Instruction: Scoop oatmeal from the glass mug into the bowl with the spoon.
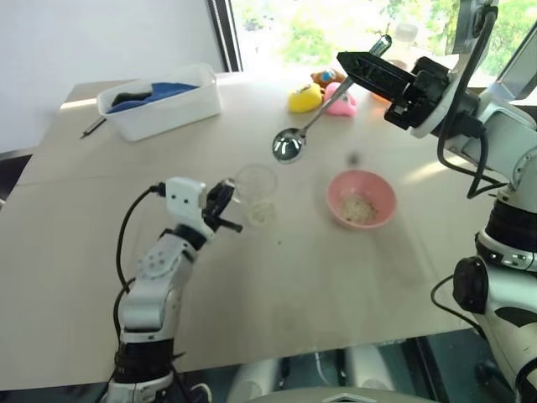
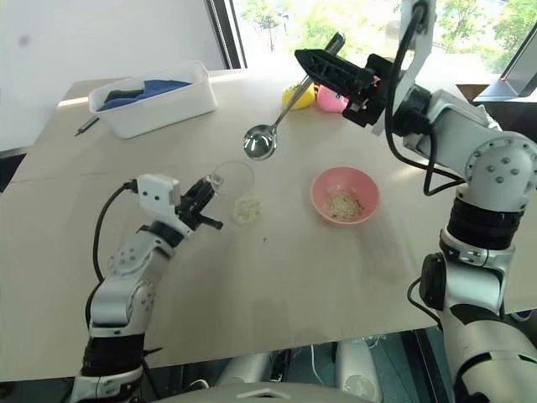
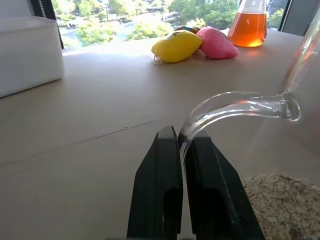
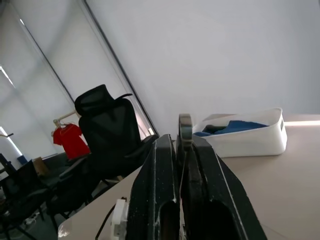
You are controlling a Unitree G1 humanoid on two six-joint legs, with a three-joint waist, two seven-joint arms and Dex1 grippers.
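The glass mug (image 1: 256, 186) stands on the table with pale oatmeal (image 1: 262, 212) in its bottom. My left gripper (image 1: 230, 199) is shut on its curved handle (image 3: 235, 105), the two black fingers pinching the glass from the mug's left. The pink bowl (image 1: 337, 186) sits to the mug's right with some oatmeal (image 1: 361, 208) in it. My right gripper (image 1: 351, 64) is raised over the back of the table, shut on the spoon's thin handle. The spoon (image 1: 289, 147) slants down to the left; its shiny oval bowl hangs above and behind the mug and looks empty.
A white tub (image 1: 195, 105) holding blue cloth stands at the back left, a dark pen (image 1: 92, 127) beside it. Yellow (image 1: 304, 97) and pink (image 1: 342, 102) toys and a flask of orange liquid (image 3: 248, 25) line the far edge by the window.
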